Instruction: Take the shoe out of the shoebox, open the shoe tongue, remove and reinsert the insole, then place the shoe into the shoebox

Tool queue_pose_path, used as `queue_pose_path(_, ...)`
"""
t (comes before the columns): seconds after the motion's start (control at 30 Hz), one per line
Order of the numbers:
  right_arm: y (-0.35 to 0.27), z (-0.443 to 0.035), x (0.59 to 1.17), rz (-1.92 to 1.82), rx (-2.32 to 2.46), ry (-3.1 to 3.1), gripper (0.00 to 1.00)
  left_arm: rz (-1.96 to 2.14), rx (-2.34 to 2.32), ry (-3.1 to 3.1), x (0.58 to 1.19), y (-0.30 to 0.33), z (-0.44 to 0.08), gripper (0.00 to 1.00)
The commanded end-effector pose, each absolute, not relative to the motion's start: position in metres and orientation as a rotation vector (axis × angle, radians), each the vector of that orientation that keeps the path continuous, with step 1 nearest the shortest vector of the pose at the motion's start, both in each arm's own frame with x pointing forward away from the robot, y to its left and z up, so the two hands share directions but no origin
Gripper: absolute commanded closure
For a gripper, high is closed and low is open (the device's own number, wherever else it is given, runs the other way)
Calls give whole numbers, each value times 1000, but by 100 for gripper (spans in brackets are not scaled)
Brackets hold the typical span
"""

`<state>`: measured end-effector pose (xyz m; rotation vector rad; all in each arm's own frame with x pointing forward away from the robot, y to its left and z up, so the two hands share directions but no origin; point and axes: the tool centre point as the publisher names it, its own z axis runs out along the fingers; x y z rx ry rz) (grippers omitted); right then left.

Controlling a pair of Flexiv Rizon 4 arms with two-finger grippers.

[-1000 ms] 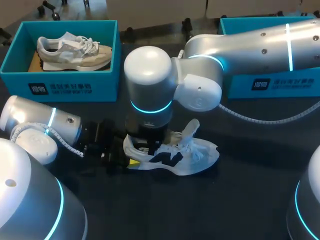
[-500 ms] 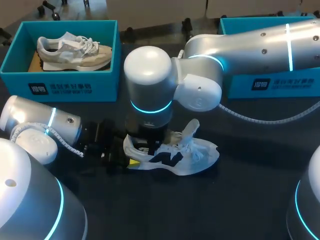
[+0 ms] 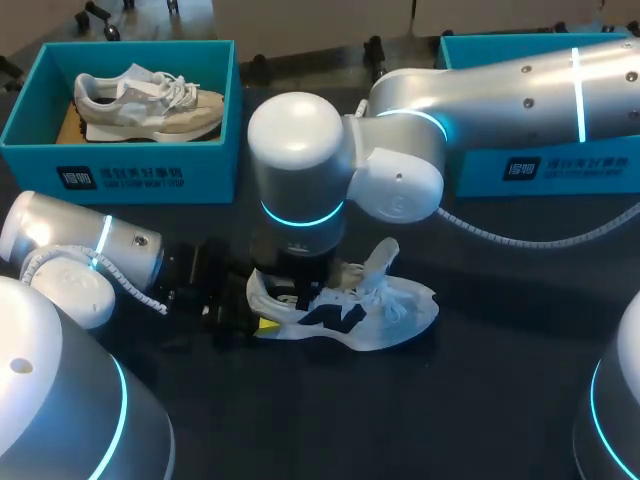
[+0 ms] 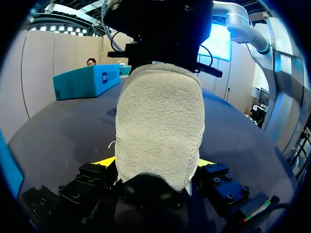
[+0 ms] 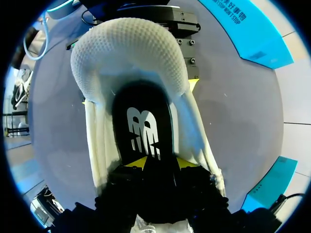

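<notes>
The white mesh sneaker lies on the dark worktop, its long axis running away from the left hand clamping its heel, while the right hand, directly above the opening, holds its fingers apart over the black insole.

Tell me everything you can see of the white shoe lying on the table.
The white shoe rests on its sole near the middle of the dark table, heel toward my left arm. Its upper looks like white mesh with dark patches and white laces, and the tongue stands lifted. The left gripper clamps the fleecy heel from both sides. The right gripper reaches into the opening with its fingers apart over the black insole, which bears a white logo.
</notes>
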<state>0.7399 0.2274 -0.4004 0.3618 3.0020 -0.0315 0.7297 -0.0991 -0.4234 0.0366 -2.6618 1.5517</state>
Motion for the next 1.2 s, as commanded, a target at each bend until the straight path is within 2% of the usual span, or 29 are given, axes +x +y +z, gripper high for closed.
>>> queue_pose_path(0.03,228,-403,742,-31,362,3002,67,1544,36,-2664,732,-99,-425,100)
queue_pose_path(0.07,232,-406,720,17,460,3079,100,1544,36,-2664,732,-99,-425,100)
queue_pose_path(0.1,228,-387,721,11,491,3097,100,1544,36,-2664,732,-99,-425,100)
queue_pose_path(0.4,229,-354,722,-12,484,3092,100,1544,36,-2664,732,-99,-425,100)
queue_pose_path(0.83,238,-368,727,-17,447,3045,100,1544,36,-2664,732,-99,-425,100)
queue_pose_path(0.87,239,-371,728,-19,446,3044,99,1544,36,-2664,732,-99,-425,100)
queue_pose_path(0.93,240,-377,728,-20,438,3048,85,1544,36,-2664,732,-99,-425,100)
queue_pose_path(1.1,239,-387,729,-13,443,3059,80,1544,36,-2664,732,-99,-425,100)
queue_pose_path(1.2,238,-389,730,-20,445,3064,68,1544,36,-2664,732,-99,-425,100)
